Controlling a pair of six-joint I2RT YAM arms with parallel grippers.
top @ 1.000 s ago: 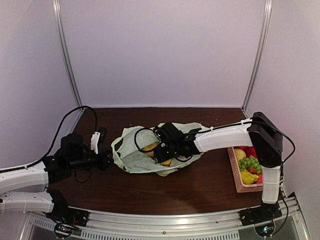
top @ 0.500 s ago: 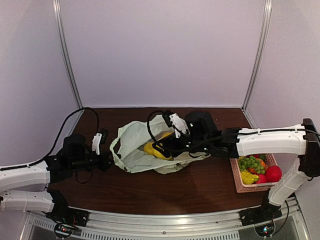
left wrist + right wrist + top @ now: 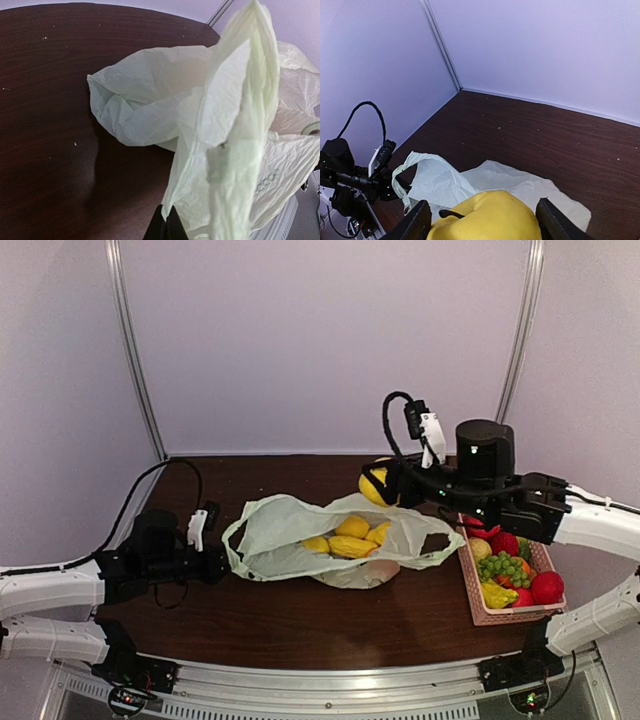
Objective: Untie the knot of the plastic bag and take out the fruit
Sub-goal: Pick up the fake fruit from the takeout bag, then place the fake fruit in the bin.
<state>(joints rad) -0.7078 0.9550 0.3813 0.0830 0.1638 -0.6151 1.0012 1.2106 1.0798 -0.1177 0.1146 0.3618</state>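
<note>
top view: the thin, crinkly pale green plastic bag [image 3: 280, 540] lies open, no knot showing, with yellow toy fruits [image 3: 350, 537] inside. the right pincer [image 3: 383, 480] holds a round yellow fruit [image 3: 370, 488] above the bag's right end.

left wrist: the left pincer [image 3: 165, 227] is pressed together on the bag's film.

right wrist: the jaws are spread around that fruit.

fruit removal is under way. the next move is probably to set the fruit down right of the bag, perhaps in the pink slatted basket [image 3: 470, 595].

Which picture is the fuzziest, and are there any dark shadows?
Left wrist view: the plastic bag fills the right part of the frame, its nearest fold is soft and out of focus, and it casts a dark shadow on the table. Right wrist view: the yellow fruit sits so close to the lens that it blurs. Top external view: soft, even light, a little grainy, only faint shadows.
</note>
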